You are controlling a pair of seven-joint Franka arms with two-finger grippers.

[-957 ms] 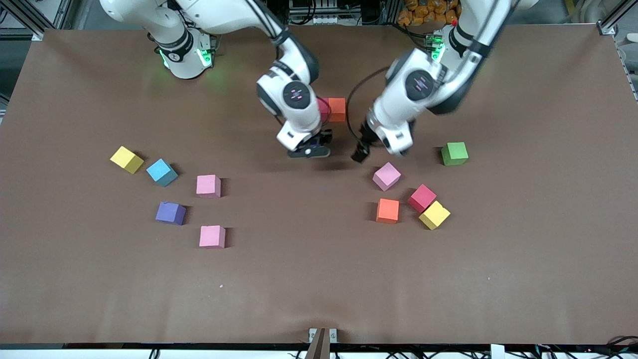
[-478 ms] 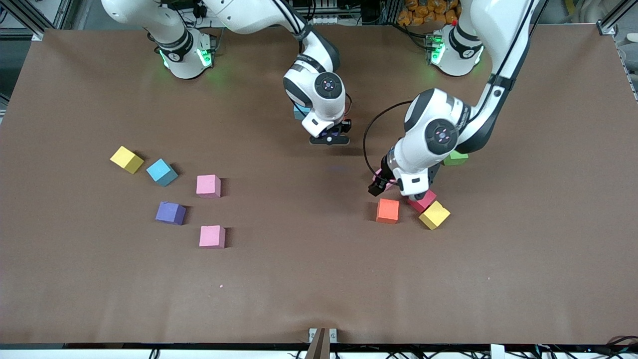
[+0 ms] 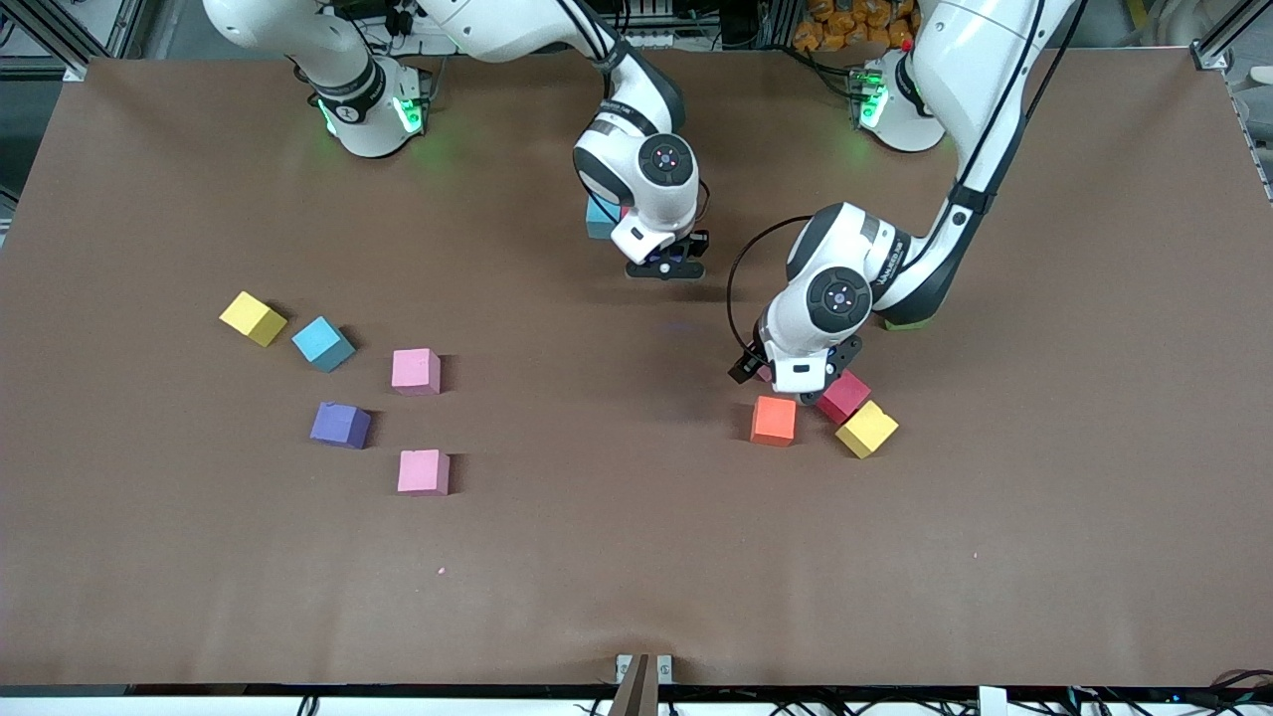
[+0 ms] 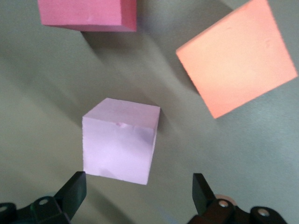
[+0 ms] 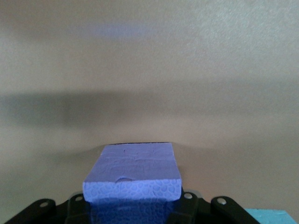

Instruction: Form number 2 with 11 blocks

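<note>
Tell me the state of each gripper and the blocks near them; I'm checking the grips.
Left gripper: open, over the pink block, gripping nothing.
Pink block: resting on the table, free.
Right gripper: shut on the purple block.
Purple block: held above the table.
Orange block: resting on the table, free.
Red block: resting on the table, free.

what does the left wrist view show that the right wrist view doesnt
Only the left wrist view: a pale pink block on the table between the open left end effector fingers, with a deeper pink-red block and an orange block beside it.
Only the right wrist view: a purple block clamped in the shut right end effector, and the corner of a blue block.
Both share: the bare brown table surface, and each camera's own end effector at the frame edge.
</note>
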